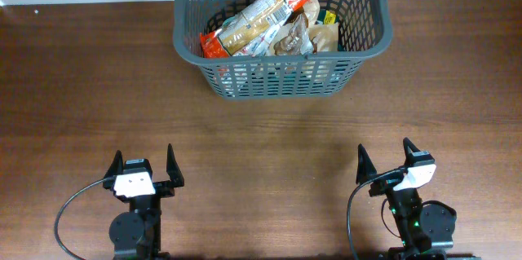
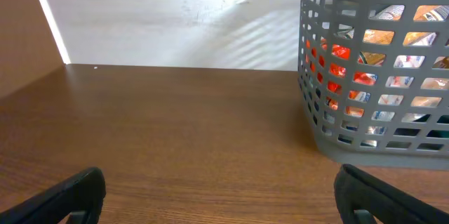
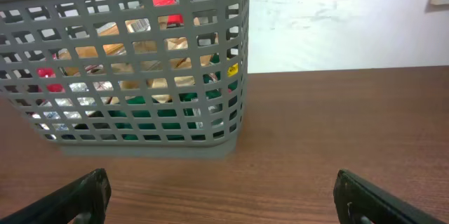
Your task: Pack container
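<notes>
We start with the brown wooden table [image 1: 261,130], which fills nearly the whole overhead view and meets a white wall [image 2: 175,20] at its far edge.

Next is the dark grey basket [image 1: 277,77], standing upright at the far middle of the table, right up by the wall. It has slotted walls and rounded corners. From the left wrist camera it stands ahead and to the right [image 2: 379,133]. From the right wrist camera it stands ahead and to the left [image 3: 126,133].

Then come the 2 arms, both at the near edge and well apart from the basket. The left gripper [image 1: 144,158] has its fingers spread wide, and its own camera shows only bare wood between them [image 2: 221,203]. The right gripper [image 1: 384,150] is also spread wide, over bare wood as well [image 3: 224,203]. Neither touches anything.

Inside the basket lies a heap of food packets. The long red and tan packet [image 1: 253,24] rests on top, slanting from the near left towards the far right. A brown packet [image 1: 294,40] lies just beside it, partly underneath. A small yellow piece [image 1: 329,18] shows near the right wall (we cannot tell what it is). Green and silver wrappers show through the slots lower down [image 3: 147,119].
</notes>
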`<act>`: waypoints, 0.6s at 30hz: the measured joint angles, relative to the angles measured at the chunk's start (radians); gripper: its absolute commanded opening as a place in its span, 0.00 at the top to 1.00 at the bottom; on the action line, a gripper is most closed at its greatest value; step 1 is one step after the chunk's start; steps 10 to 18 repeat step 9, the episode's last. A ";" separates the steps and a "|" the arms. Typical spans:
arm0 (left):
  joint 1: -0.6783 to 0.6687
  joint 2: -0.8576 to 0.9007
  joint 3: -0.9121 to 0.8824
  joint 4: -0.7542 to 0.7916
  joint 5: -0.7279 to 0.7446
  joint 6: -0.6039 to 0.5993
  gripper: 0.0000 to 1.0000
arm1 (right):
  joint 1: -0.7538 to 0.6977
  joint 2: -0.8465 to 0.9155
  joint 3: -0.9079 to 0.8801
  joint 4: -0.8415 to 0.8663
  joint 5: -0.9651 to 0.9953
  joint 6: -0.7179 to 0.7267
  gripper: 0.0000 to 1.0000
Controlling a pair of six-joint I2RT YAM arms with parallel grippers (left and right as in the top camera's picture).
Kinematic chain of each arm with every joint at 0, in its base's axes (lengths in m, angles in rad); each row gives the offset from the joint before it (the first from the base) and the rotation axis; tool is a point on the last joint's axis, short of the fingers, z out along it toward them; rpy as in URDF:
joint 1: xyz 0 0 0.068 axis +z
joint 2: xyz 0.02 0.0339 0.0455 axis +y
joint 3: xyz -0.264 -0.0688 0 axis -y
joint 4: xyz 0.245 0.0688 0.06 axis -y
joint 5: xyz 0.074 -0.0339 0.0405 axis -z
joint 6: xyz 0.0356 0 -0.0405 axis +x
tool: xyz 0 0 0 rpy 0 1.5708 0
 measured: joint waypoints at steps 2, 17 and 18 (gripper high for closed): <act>0.000 0.000 0.000 0.000 0.000 0.000 0.01 | 0.000 0.000 0.000 0.000 0.000 0.000 0.01; 0.000 0.000 0.000 0.000 0.000 0.000 0.01 | 0.000 0.000 0.000 0.000 0.000 0.000 0.01; 0.000 0.000 0.000 0.000 0.000 0.000 0.01 | 0.000 0.000 0.000 0.000 0.000 0.000 0.01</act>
